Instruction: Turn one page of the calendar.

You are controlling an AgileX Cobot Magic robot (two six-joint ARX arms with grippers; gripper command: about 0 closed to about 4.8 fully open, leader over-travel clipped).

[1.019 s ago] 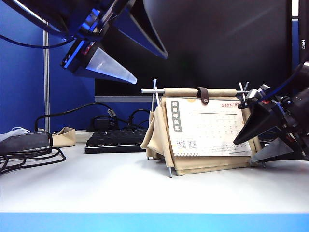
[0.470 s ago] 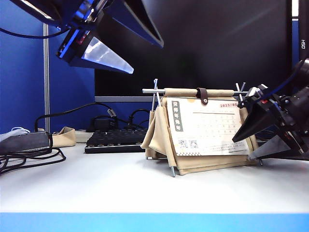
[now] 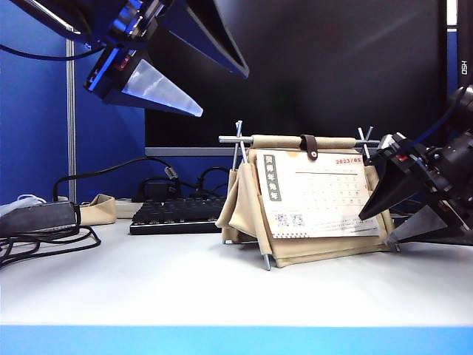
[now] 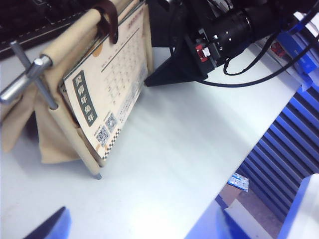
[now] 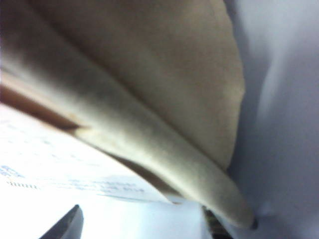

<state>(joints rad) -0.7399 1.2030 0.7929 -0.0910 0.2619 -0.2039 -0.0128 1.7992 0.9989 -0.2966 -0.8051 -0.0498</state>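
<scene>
While the calendar (image 3: 310,200) stands on the white table (image 3: 185,288) just right of the middle of the exterior view, its beige fabric stand spread like a tent over thin metal rods (image 3: 238,139), the page (image 3: 318,194) hangs on the near face. That white sheet carries a red date at its upper corner, a dark vertical strip of characters, a faint grid and small QR codes low down. A brown strap (image 3: 311,146) loops over the top roll.

The right gripper (image 3: 388,222) sits at the calendar's right end, low by the table, its two fingers spread apart with nothing between them; the upper finger (image 3: 392,194) lies against or just in front of the page's right edge, and contact cannot be told. Its wrist view shows only blurred beige fabric (image 5: 164,89) and a strip of the sheet, very close.

The left gripper (image 3: 199,92) hangs high at the upper left, well apart from the calendar, wide open and empty. A black keyboard (image 3: 177,214) lies behind the stand.
</scene>
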